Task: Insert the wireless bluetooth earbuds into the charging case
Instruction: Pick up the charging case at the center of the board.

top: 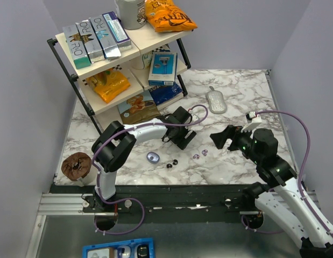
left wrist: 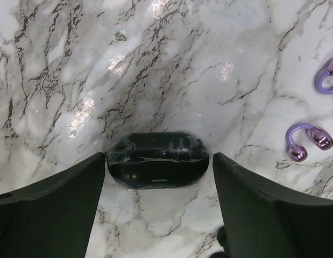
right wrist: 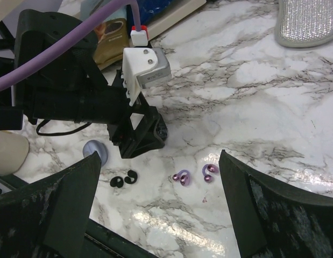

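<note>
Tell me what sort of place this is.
Probably a robot test cell dressed as a small shop corner: a marble-pattern table boxed in by grey walls, a left arm and right arm bolted by a rail, and a three-tier shelf of snack bags and boxed goods.

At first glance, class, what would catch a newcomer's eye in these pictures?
The left gripper straddling a glossy black oval object at the marble table's centre stands out first. Beside it lie two purple earbuds, tiny against the stone. At the back left, a shelf of bright snack packs draws the eye too.
</note>
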You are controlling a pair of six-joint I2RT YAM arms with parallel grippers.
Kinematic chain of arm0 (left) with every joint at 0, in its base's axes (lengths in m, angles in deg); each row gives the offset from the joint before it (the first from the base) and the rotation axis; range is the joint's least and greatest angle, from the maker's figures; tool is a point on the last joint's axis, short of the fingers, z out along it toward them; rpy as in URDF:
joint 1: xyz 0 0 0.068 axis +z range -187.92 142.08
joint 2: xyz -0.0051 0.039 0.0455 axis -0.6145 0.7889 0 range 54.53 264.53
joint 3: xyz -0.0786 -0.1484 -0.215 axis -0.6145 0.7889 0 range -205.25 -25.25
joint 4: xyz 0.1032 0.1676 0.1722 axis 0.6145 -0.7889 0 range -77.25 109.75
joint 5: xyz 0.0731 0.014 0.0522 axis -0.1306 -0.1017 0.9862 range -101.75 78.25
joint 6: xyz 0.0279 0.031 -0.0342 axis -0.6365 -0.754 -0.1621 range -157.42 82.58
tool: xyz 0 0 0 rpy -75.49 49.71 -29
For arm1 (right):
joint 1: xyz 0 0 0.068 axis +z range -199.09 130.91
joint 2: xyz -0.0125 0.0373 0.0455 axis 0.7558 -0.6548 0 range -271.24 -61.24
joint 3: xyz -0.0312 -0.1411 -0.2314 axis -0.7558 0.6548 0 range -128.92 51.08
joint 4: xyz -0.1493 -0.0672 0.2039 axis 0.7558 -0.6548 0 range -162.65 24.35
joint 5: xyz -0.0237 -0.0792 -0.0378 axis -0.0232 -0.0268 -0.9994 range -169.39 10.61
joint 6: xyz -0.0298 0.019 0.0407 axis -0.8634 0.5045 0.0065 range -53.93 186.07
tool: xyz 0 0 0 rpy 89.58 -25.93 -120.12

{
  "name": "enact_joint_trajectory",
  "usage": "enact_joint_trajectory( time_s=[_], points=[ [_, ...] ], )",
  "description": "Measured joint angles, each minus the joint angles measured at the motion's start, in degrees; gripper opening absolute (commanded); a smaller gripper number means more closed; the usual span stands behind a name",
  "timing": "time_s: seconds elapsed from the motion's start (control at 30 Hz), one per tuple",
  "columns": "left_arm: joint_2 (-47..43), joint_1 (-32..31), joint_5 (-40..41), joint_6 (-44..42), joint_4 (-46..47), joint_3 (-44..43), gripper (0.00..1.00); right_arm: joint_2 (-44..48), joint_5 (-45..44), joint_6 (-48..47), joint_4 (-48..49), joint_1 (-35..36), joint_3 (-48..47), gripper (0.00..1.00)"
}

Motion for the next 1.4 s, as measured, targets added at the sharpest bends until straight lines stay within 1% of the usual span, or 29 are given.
enact_joint_trajectory(
  time_s=[0.53, 0.6, 0.63, 0.67, 0.73, 0.87, 0.93, 0.97, 1.03, 1.07, 1.1, 1.13, 1.27, 1.4],
  points=[
    [0.00, -0.85, 0.79, -2.34, -0.59, 0.07, 0.88, 0.63, -0.02, -0.02, -0.85, 0.00, 0.24, 1.00],
    [0.00, -1.05, 1.27, -2.64, -0.83, 0.07, 0.84, 0.63, -0.02, -0.02, -0.87, 0.00, 0.26, 1.00],
    [0.04, -1.16, 1.60, -2.78, -0.96, 0.07, 0.81, 0.66, -0.02, -0.02, -0.85, 0.00, 0.31, 1.00],
    [0.07, -1.16, 1.84, -2.95, -1.07, 0.07, 0.75, 0.66, -0.02, -0.02, -0.87, 0.00, 0.35, 1.00],
    [0.15, -1.27, 2.38, -3.23, -1.18, 0.04, 0.69, 0.68, -0.04, -0.02, -0.90, 0.00, 0.50, 1.00],
    [0.28, -1.27, 2.54, -3.41, -1.40, -0.07, 0.68, 0.79, -0.04, -0.02, -1.09, 0.00, 0.66, 1.00],
    [0.31, -1.25, 2.54, -3.39, -1.44, -0.13, 0.66, 1.01, -0.04, -0.02, -1.11, 0.00, 0.66, 1.00],
    [0.31, -1.27, 2.54, -3.39, -1.44, -0.13, 0.51, 1.01, -0.04, -0.02, -1.14, 0.00, 0.66, 1.00],
    [0.31, -1.27, 2.51, -3.39, -1.44, -0.13, 0.32, 1.25, -0.04, -0.02, -1.18, 0.00, 0.66, 1.00],
    [0.33, -1.25, 2.51, -3.39, -1.46, -0.15, 0.13, 1.33, -0.04, -0.02, -1.20, 0.00, 0.70, 1.00],
    [0.35, -1.27, 2.49, -3.39, -1.53, -0.22, 0.05, 1.42, -0.04, -0.02, -1.20, 0.00, 0.76, 1.00],
    [0.42, -1.25, 2.47, -3.39, -1.62, -0.33, 0.00, 1.49, -0.04, -0.02, -1.20, 0.00, 0.87, 1.00],
    [0.31, -1.25, 2.40, -3.30, -1.36, -0.13, 0.00, 1.66, -0.04, 0.00, -1.29, 0.00, 1.31, 1.00],
    [-1.73, -1.25, 2.40, -2.54, 2.14, 3.19, 0.00, 1.86, -0.04, 0.02, -1.29, 0.00, 1.36, 1.00]
  ],
)
